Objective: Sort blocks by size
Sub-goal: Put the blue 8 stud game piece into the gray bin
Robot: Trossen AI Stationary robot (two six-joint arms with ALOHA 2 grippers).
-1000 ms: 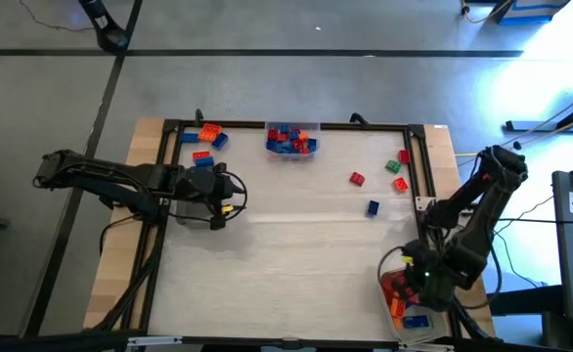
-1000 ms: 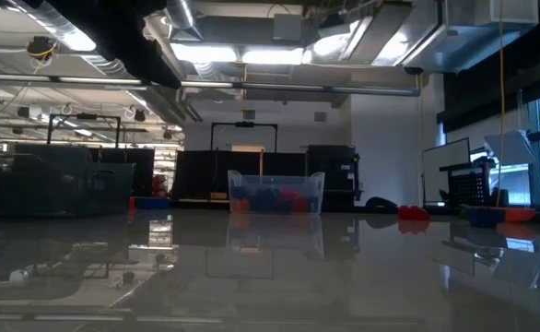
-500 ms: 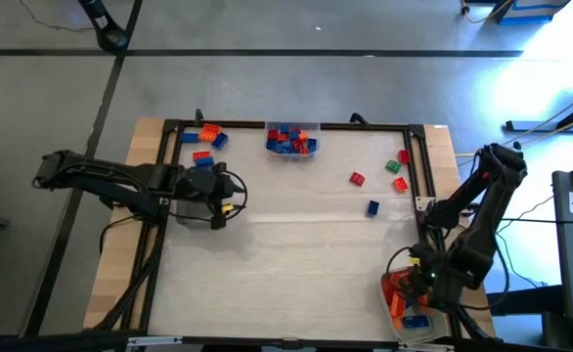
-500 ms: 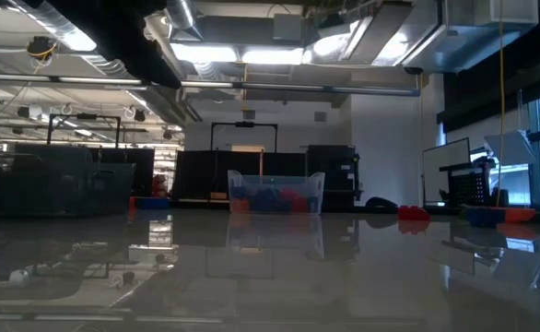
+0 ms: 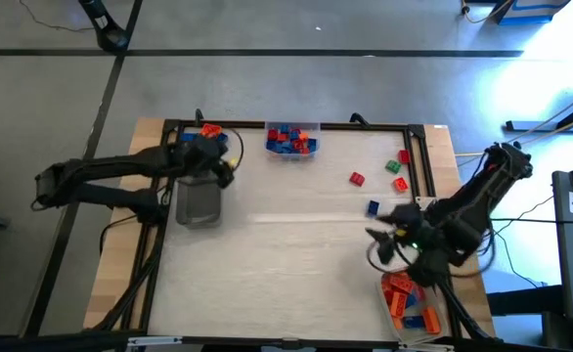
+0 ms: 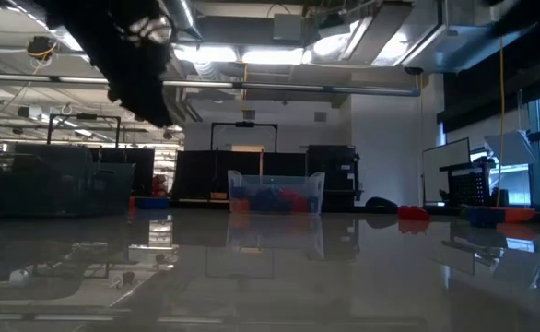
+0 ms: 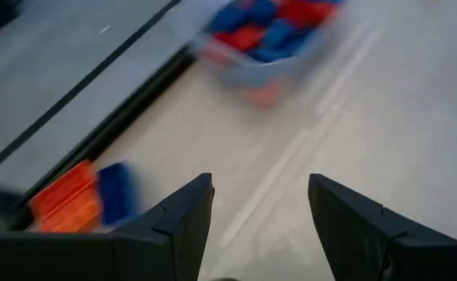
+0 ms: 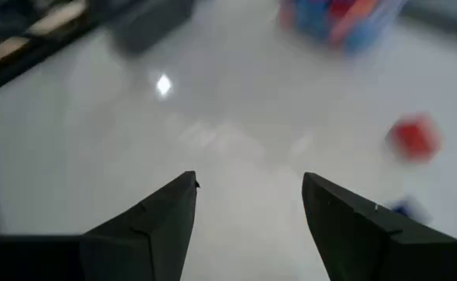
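Note:
Loose blocks lie on the white table: an orange one (image 5: 209, 130) and a blue one (image 7: 115, 192) at the far left, red (image 5: 357, 178), green (image 5: 392, 166) and blue (image 5: 373, 207) ones at the right. My left gripper (image 5: 220, 161) is open and empty just near of the far-left blocks; in its wrist view (image 7: 260, 183) the orange block (image 7: 69, 197) lies ahead to one side. My right gripper (image 5: 376, 240) is open and empty, near the loose blue block; in its wrist view (image 8: 248, 178) a red block (image 8: 414, 136) lies ahead.
A clear tray (image 5: 291, 140) with red and blue blocks stands at the far middle. A clear tray (image 5: 198, 203) stands at the left. Another tray (image 5: 409, 301) with orange, red and blue blocks stands at the near right corner. A black frame (image 5: 423, 166) borders the table.
My left gripper has gone from above the left clear tray toward the table's far edge, to the far-left blocks. My right gripper has left the near-right tray and gone toward the far and left, toward the loose blue block.

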